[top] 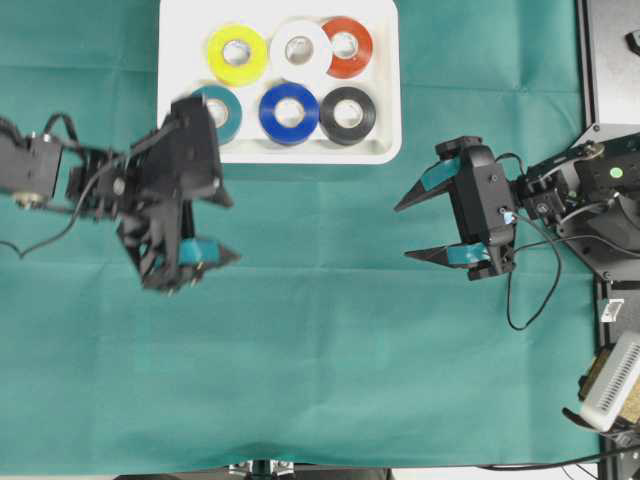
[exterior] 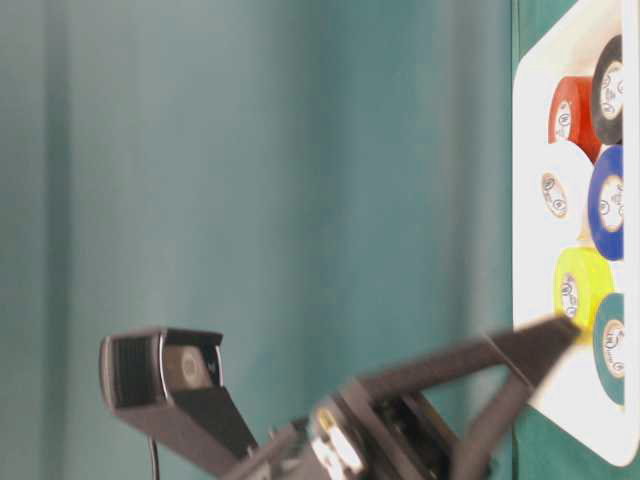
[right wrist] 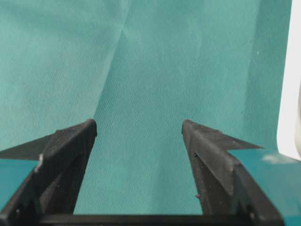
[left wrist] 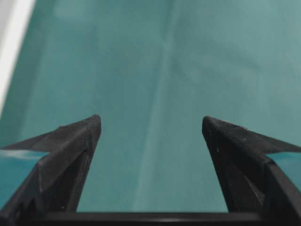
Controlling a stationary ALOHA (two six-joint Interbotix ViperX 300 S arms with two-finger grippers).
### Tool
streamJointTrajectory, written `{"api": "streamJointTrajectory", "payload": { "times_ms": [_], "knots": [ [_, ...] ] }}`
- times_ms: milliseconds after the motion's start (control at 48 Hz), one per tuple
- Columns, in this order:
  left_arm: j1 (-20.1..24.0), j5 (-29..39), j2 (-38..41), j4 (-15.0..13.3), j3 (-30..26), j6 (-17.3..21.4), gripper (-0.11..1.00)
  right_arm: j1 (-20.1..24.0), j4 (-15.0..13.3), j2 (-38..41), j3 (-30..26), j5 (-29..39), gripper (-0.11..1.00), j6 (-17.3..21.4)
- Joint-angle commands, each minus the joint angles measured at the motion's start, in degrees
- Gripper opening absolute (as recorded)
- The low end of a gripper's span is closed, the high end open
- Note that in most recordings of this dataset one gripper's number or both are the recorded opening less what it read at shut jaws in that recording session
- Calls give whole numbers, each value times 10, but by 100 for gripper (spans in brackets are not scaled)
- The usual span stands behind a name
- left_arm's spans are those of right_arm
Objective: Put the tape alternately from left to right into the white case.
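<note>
Six tape rolls (top: 291,80) fill white case (top: 180,110); L gripper (top: 226,228), R gripper (top: 404,232) spread, empty, over green cloth (top: 330,370).

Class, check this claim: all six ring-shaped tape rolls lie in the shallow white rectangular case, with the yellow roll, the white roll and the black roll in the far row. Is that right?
One detail is wrong. In the overhead view the far row of the shallow white rectangular case holds the yellow roll, the white roll and the red roll. The black roll lies in the near row.

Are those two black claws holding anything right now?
No. The left gripper and right gripper both stand open and empty above the green cloth.
</note>
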Motion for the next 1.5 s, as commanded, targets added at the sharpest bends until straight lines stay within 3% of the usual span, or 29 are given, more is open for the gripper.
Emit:
{"api": "streamJointTrajectory", "payload": {
  "times_ms": [0, 312, 896, 1250, 1479],
  "knots": [
    [-18, -7, -15, 0, 2, 10, 48, 1, 1, -10, -1, -4, 77, 1],
    [-53, -61, -27, 0, 46, 23, 48, 1, 1, -62, 20, -4, 77, 1],
    [-57, -191, -103, 0, 171, 25, 48, 1, 1, -132, 42, -1, 77, 1],
    [-57, -192, -112, -1, 174, 115, 48, 1, 2, -132, 38, -2, 77, 1],
    [-56, -192, -136, -1, 178, 121, 48, 1, 1, -149, 32, -1, 77, 1]
  ]
}}
